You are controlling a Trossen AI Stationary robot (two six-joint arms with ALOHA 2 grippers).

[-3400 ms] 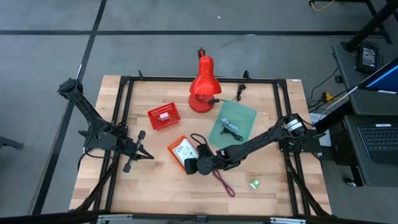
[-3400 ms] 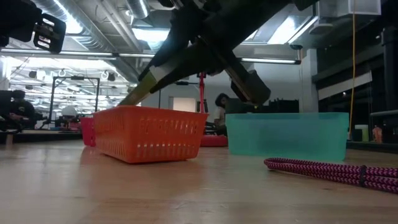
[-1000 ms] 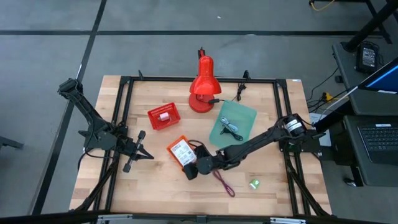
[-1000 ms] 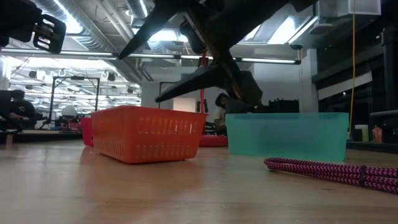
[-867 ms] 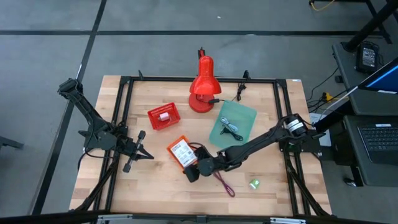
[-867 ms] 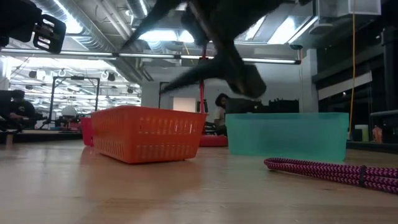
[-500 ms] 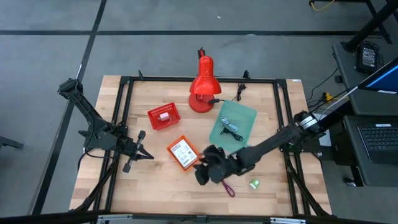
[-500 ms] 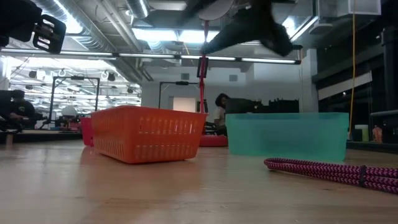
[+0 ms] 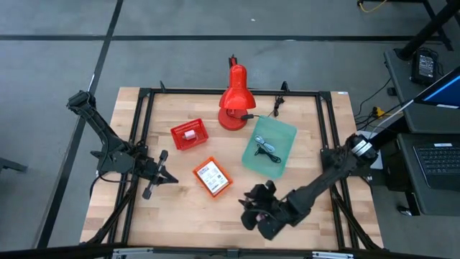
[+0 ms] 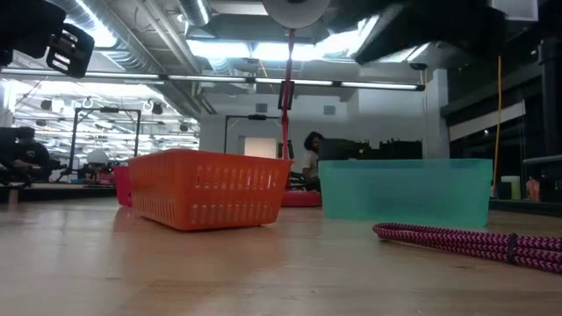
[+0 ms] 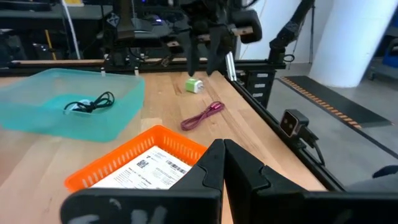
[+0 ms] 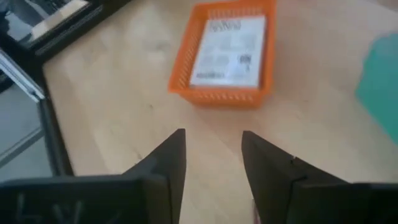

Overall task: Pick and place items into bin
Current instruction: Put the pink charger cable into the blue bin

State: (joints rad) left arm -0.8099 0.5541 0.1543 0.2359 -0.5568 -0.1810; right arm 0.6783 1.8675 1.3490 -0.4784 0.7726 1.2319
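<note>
My right gripper (image 12: 213,134) hangs open and empty above the table's near middle (image 9: 251,212). It is over the purple strap (image 11: 202,115), which lies flat beside the small green piece (image 11: 194,85). A white printed card (image 9: 211,175) lies in the orange basket (image 9: 213,178). The pink cube (image 9: 190,134) sits in the red basket (image 9: 187,136). The black coiled cable (image 9: 267,150) rests in the teal bin (image 9: 270,147). My left gripper (image 9: 164,175) waits shut at the table's left, touching nothing.
The big red desk lamp (image 9: 234,99) stands at the far middle with its cord trailing to the right. A black frame rail (image 9: 144,137) runs round the tabletop. Bare wood lies at the near left (image 9: 158,216).
My right gripper has drawn away from the orange basket toward the table's near edge and somewhat to the right, rising and rolling as it went. It now hangs over the purple strap. The card stays in the orange basket.
</note>
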